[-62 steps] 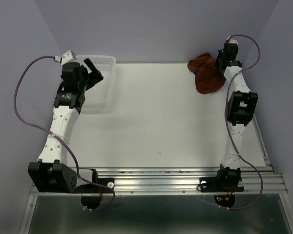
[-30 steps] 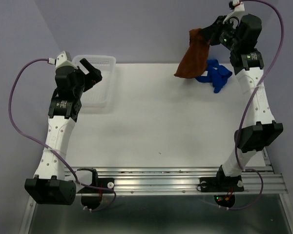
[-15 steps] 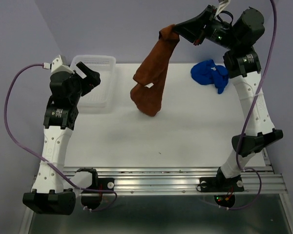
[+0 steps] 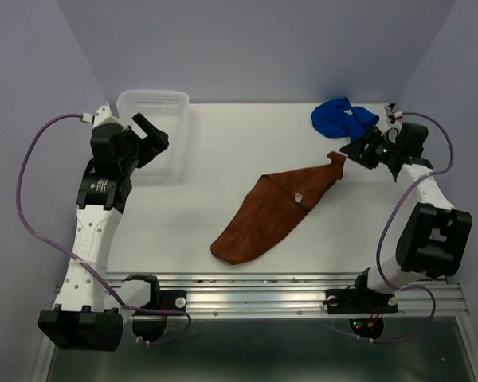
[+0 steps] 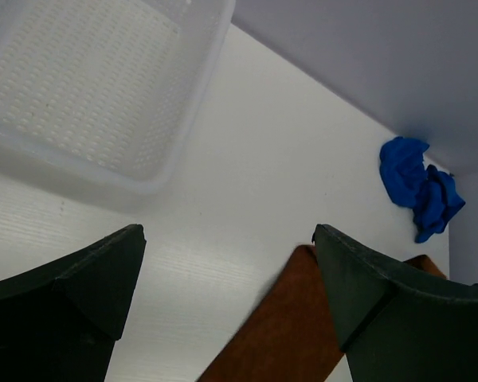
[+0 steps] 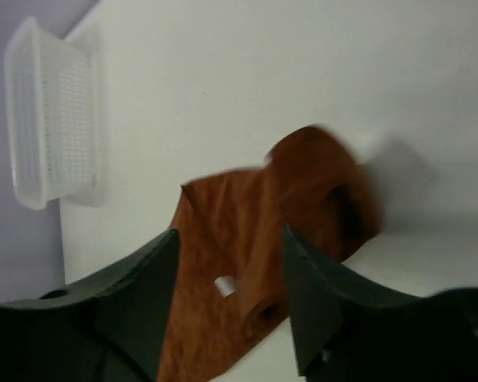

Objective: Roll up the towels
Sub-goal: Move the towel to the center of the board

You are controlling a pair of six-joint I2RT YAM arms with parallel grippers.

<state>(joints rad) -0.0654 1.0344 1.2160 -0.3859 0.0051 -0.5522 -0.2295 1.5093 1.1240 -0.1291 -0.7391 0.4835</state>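
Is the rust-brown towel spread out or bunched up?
Mostly spread: the rust-brown towel is still dropping, elongated, onto the table, white tag showing, one corner puckered beside the right gripper.

On my screens the rust-brown towel (image 4: 275, 211) carries a small white tag (image 4: 298, 198), and the other towel (image 4: 342, 118) is bright royal blue. The bench (image 4: 223, 151) is plain white, the basket (image 4: 155, 102) translucent white with a fine mesh pattern. The left gripper (image 4: 153, 131) and right gripper (image 4: 352, 151) look black; the cables (image 4: 28, 199) are purple and the walls (image 4: 263, 48) pale lavender.
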